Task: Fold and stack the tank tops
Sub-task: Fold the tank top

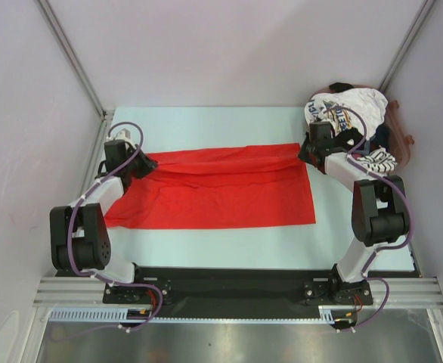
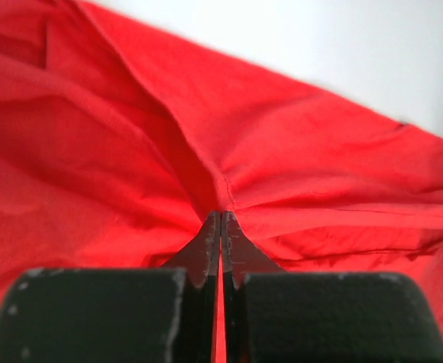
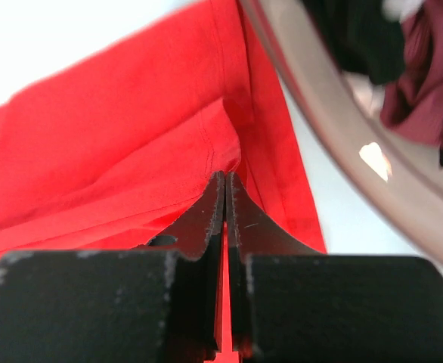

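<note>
Both left hand point(image 1: 150, 164) and right hand point(image 1: 305, 152) clench red tank top point(image 1: 221, 190) on pale table point(image 1: 206, 125).

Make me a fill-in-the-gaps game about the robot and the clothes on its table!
1. The big tank top spread out on the table is plain ____.
2. The left tool and the right tool are each pinched ____ on its cloth.
3. The pile of other tops sits at the table's far ____ corner.
Missing words: red, shut, right.
</note>
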{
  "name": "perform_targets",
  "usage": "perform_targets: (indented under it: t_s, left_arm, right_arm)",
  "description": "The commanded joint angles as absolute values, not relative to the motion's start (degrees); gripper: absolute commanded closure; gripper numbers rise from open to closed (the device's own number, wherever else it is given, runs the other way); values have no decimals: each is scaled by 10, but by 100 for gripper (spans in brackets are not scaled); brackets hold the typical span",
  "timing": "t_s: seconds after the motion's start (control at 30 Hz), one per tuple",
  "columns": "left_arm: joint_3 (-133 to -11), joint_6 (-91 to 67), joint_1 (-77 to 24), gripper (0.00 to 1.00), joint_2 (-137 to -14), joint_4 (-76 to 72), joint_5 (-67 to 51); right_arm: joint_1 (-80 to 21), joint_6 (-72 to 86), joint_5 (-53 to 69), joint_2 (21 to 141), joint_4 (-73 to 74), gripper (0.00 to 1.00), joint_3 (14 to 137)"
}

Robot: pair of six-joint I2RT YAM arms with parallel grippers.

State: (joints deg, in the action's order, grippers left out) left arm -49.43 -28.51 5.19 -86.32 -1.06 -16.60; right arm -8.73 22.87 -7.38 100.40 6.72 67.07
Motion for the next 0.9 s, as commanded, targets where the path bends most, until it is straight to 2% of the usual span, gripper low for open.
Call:
perform_targets:
  t_s: [0.0, 0.5, 0.87]
  left_arm:
    - [-467, -289, 47, 100, -836, -35, -140]
    - [-380, -301, 47, 100, -814, -73, -134]
    - [-361, -297, 47, 100, -801, -76, -122]
  right_arm:
    - [-91, 244, -100, 971, 44, 100, 650]
    - [-97, 264, -120, 939, 13, 100, 563]
    - [-98, 274, -127, 928, -11, 100, 525]
